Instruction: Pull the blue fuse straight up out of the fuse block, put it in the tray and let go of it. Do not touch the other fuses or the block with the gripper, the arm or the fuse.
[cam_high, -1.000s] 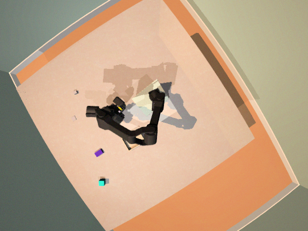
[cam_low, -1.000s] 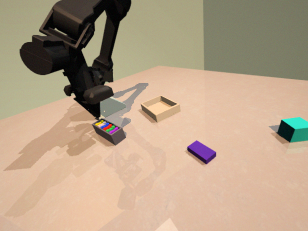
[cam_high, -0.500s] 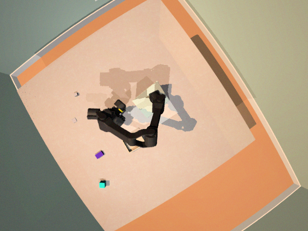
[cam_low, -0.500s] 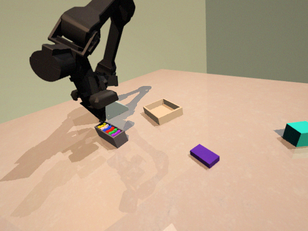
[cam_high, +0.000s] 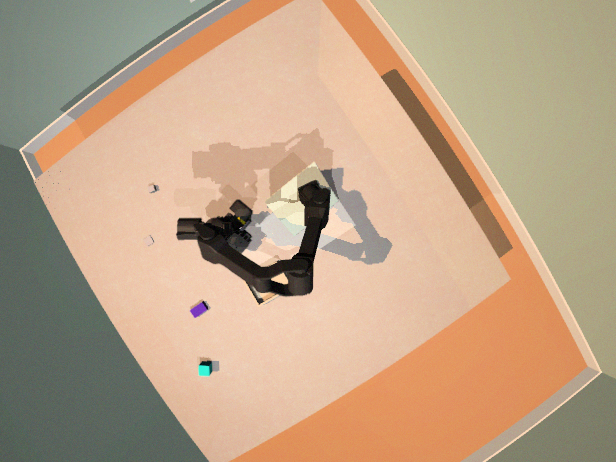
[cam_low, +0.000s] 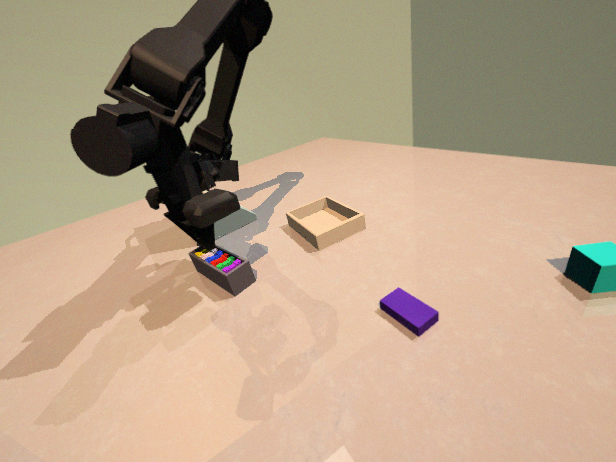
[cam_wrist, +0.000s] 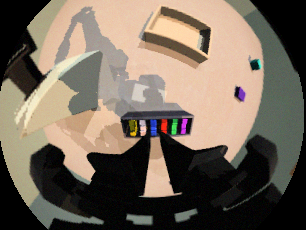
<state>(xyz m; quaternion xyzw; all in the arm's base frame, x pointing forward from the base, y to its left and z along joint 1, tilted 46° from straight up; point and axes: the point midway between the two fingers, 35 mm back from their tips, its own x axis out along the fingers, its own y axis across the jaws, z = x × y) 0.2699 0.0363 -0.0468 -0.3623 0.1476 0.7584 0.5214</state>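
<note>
The dark fuse block (cam_low: 220, 277) (cam_wrist: 155, 115) stands on the table with a row of several coloured fuses in it. The blue fuse (cam_low: 215, 257) (cam_wrist: 153, 127) sits in the row between a pale pink one and a red one. My gripper (cam_wrist: 155, 134) is open a little, with a narrow gap and nothing held. In the wrist view its fingertips are by the blue fuse; the exact height over it cannot be told. In the top view the arm hides most of the block. The empty tan tray (cam_low: 340, 235) (cam_wrist: 172, 45) stands beyond the block.
A purple block (cam_high: 199, 309) (cam_low: 409, 310) (cam_wrist: 240, 94) and a teal block (cam_high: 205, 369) (cam_low: 602, 256) (cam_wrist: 256, 64) lie apart on the table. A pale wedge (cam_low: 235, 223) (cam_wrist: 85, 80) is at the arm's base, near the block. In the top view the arm passes over the tray.
</note>
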